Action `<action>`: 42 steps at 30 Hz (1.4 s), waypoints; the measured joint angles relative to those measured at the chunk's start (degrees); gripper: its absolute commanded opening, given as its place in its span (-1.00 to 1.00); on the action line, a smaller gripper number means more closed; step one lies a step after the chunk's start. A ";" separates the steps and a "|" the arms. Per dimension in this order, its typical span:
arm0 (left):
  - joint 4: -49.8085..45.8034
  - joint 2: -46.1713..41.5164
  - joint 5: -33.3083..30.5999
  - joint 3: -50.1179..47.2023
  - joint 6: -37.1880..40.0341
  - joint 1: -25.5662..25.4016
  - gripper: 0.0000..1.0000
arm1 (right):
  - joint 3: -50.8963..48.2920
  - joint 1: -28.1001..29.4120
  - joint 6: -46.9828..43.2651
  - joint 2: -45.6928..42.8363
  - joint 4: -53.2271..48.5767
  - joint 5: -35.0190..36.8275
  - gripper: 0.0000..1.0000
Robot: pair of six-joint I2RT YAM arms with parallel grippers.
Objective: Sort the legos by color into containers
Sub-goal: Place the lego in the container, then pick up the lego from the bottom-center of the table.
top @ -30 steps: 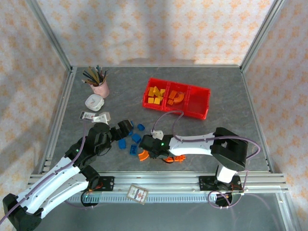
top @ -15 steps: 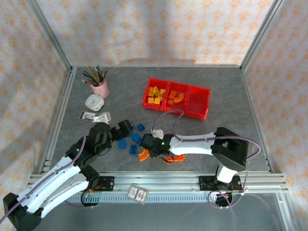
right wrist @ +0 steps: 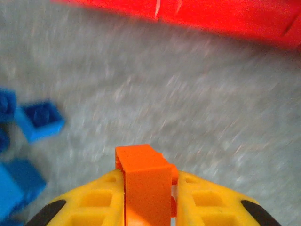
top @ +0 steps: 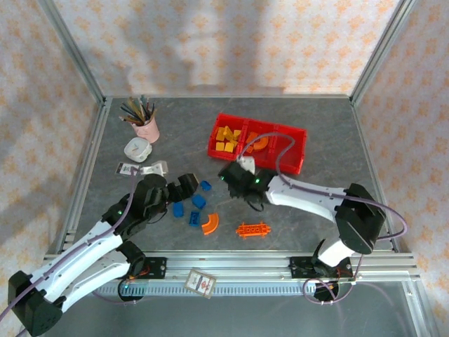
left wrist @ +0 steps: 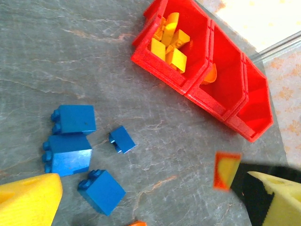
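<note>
Sorting: right gripper (right wrist: 146,188) pinching orange brick (right wrist: 141,165), just short of red tray (top: 291,166).
We noted the left gripper (left wrist: 153,193) spread wide, with four blue bricks (left wrist: 73,120) lying on the table (left wrist: 188,141) near it.

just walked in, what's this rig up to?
Color sorting into the red tray. The right hand is shut on a small orange brick, near the tray. The left hand hovers open over the blue bricks on the table. Yellow pieces sit in the tray's left compartment, orange ones in the middle; an orange arch and a long orange piece lie loose on the table.
</note>
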 measured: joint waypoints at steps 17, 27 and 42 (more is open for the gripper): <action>7.72 11.34 2.38 4.72 2.58 0.33 0.99 | 21.18 -21.53 -14.95 21.44 6.93 4.42 -0.24; 8.33 12.00 2.25 5.40 2.54 0.46 0.99 | 22.99 -22.01 -18.21 22.36 6.73 3.28 0.06; 1.49 -1.05 -2.03 4.07 0.70 1.86 0.98 | 8.46 -7.26 -13.88 2.58 4.44 -3.67 0.31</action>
